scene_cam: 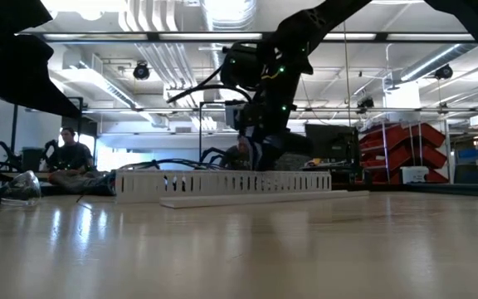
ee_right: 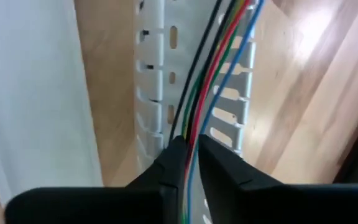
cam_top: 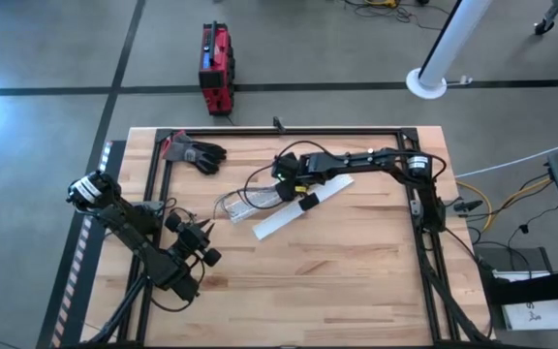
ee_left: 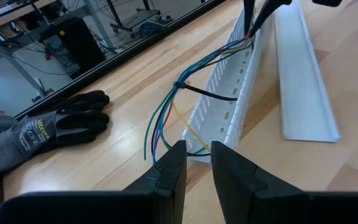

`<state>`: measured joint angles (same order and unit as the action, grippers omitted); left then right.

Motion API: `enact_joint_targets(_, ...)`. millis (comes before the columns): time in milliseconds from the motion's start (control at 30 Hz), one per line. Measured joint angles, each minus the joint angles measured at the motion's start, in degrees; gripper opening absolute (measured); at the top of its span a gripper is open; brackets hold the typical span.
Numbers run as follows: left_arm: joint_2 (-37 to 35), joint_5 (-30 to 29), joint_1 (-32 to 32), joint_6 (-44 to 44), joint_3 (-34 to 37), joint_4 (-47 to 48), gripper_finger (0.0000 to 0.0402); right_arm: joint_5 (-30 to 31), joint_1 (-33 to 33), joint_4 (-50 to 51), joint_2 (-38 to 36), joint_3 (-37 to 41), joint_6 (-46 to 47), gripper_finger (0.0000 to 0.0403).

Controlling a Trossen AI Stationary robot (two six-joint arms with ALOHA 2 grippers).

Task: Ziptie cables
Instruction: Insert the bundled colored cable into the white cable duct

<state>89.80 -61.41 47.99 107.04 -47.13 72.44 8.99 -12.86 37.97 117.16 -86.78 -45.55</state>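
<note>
We see left gripper [ee_left: 196, 163] near-left on tabletop [cam_top: 356, 281], fingers parted, grasping nothing. Farther in, cables [ee_left: 173, 109] trail from slotted white channel [ee_left: 229, 106]. Right gripper [ee_right: 191, 155] above channel, clenched on cables. Black glove [cam_top: 197, 152] far left.

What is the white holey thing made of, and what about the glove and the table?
The white slotted channel looks like matte plastic: thin, even, punched slots. The glove seems knit fabric with a dark rubbery coating. The table looks like lightly glossy wood, showing plank seams.
</note>
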Motion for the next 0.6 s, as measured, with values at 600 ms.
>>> enact_joint_targets(600, 0.00, -0.04, 0.00, -0.13, 0.00, -0.07, 0.0059, -10.67, -0.20, -10.94, -1.53, -3.46, 9.76, 0.0147)
